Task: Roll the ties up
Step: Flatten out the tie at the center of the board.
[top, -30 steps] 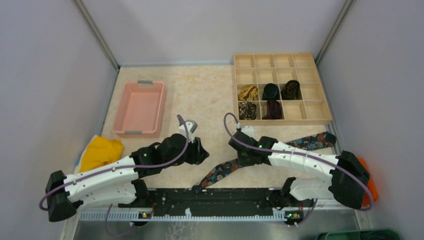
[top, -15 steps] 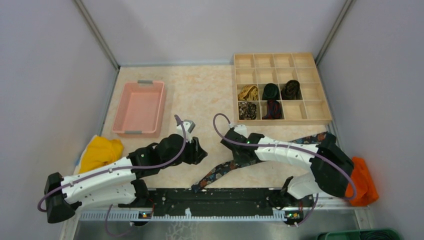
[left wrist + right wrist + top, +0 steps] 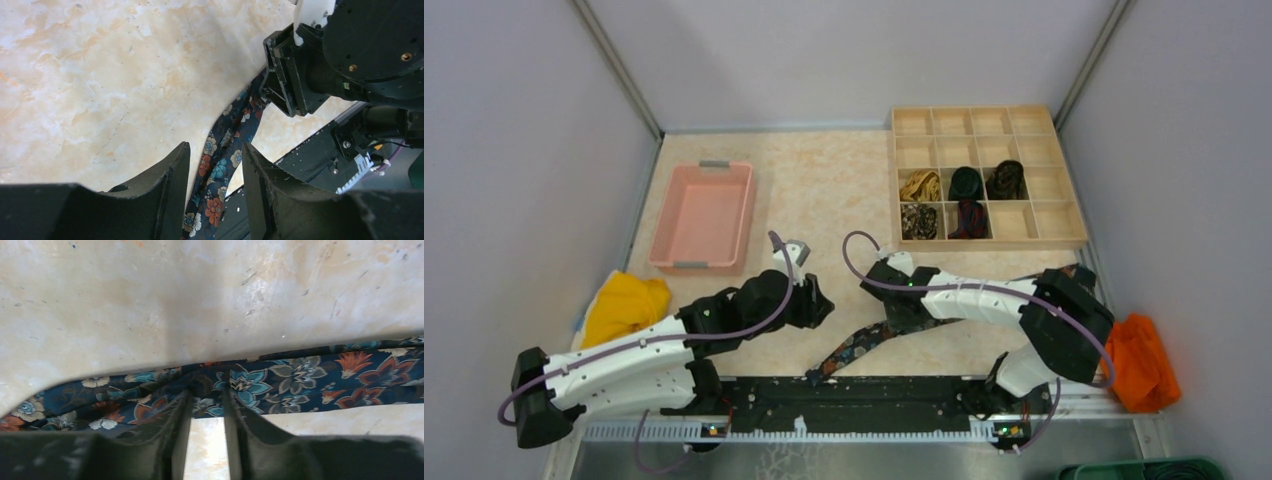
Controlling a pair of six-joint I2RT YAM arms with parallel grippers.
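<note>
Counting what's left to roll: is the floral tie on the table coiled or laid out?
Laid out: the floral tie lies as one long strip, uncoiled.

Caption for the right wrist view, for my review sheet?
Right gripper with its fingertips at the floral tie, which lies stretched across the marbled table.

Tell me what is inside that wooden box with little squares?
The wooden box holds five coiled ties: a gold tie, black-green tie and dark tie in one row, a paisley tie and red-black tie nearer. Other squares look bare. The coils' undersides are hidden.
</note>
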